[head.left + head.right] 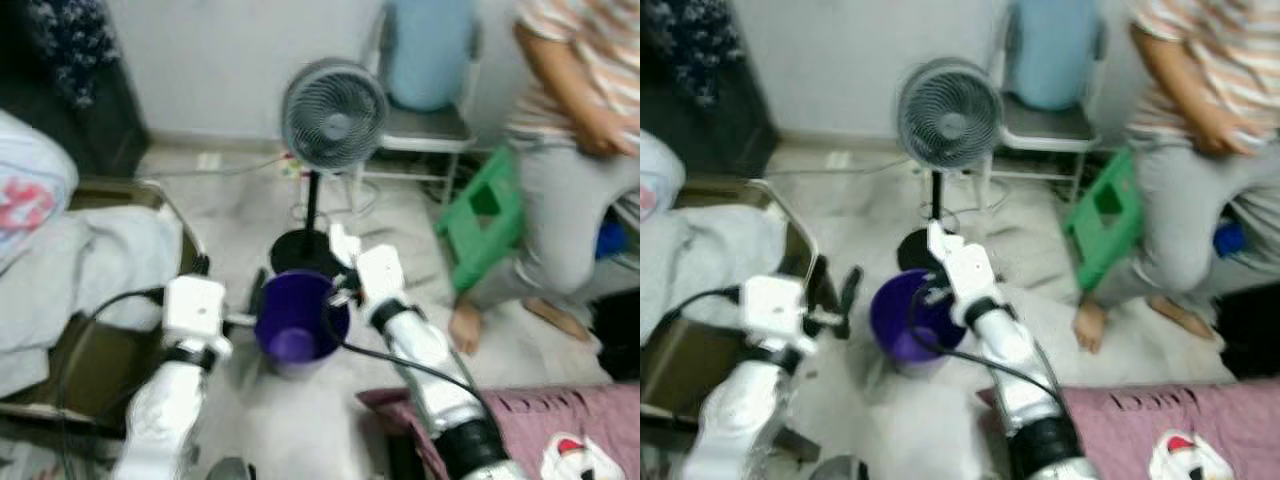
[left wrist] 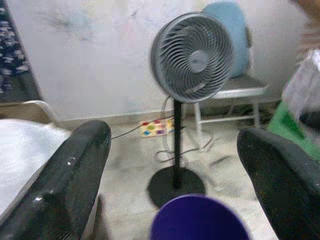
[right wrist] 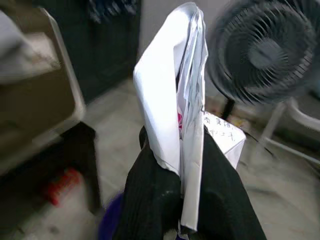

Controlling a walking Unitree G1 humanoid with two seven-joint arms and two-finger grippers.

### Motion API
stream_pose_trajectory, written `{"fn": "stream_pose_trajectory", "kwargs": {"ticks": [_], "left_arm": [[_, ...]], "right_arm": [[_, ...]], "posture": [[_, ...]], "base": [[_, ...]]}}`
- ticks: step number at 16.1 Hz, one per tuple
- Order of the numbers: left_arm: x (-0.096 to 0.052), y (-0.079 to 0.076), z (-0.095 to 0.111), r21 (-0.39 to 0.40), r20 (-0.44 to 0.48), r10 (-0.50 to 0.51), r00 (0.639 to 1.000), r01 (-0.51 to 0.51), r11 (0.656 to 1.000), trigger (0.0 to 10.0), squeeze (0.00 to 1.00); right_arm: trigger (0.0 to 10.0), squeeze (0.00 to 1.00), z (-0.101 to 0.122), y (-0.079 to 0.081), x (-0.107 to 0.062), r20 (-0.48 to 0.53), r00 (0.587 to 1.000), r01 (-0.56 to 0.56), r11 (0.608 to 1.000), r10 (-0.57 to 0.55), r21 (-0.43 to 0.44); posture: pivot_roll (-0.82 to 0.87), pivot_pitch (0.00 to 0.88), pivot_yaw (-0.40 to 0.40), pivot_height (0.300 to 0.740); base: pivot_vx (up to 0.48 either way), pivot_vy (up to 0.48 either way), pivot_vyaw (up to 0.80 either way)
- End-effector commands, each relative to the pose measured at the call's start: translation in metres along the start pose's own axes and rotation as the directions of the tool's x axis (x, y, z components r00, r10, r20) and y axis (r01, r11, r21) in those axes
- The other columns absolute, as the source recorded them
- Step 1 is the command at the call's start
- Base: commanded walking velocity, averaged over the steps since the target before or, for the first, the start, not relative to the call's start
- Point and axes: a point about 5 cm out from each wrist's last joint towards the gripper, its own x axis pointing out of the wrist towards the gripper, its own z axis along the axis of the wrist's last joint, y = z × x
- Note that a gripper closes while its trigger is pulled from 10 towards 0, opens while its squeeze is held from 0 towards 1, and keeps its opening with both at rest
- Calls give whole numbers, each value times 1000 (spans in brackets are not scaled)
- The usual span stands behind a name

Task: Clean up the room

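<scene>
Holding folded white paper (image 3: 172,100) clenched in our right pincer (image 3: 181,170) just above the purple bin (image 1: 298,322) on the floor near the fan (image 1: 333,115), we should centre it over the opening before letting go, while our left pincer (image 2: 175,165), fingers spread wide, stays beside the bin's rim.

This is a room in someone's home. A grey standing fan (image 1: 334,118) stands on the pale floor (image 1: 400,230) near a plain wall. Behind the fan is a metal chair (image 1: 425,125) with a big blue cushion (image 1: 428,50) on it. A green plastic stool (image 1: 487,215) lies tipped just to the right of the fan. A barefoot person (image 1: 570,170) stands by the stool. Left of the fan is a table with grey and white cloths on it.
</scene>
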Motion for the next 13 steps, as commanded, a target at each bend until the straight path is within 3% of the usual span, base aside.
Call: {"fn": "stream_pose_trajectory", "kwargs": {"ticks": [1, 3, 13], "left_arm": [[-3, -12, 5, -34, 40, -83, 996, 84, 996, 10000, 0], [-4, -15, 6, -38, 53, -109, 993, 111, 993, 10000, 0], [-5, -24, 11, -48, 81, -191, 978, 196, 979, 10000, 0]], "right_arm": [[10000, 0, -3, -8, -4, -13, 1000, 18, 1000, -18, -11], [10000, 0, -3, -8, -4, -13, 1000, 17, 1000, -17, -10], [10000, 0, -6, -6, -3, -27, 999, 32, 999, -31, 40]], "posture": [[-15, 130, -86, 740], [-14, 131, -89, 740], [-12, 145, -84, 740]], "base": [[0, 0, 800], [0, 0, 800], [0, 0, 0]]}}
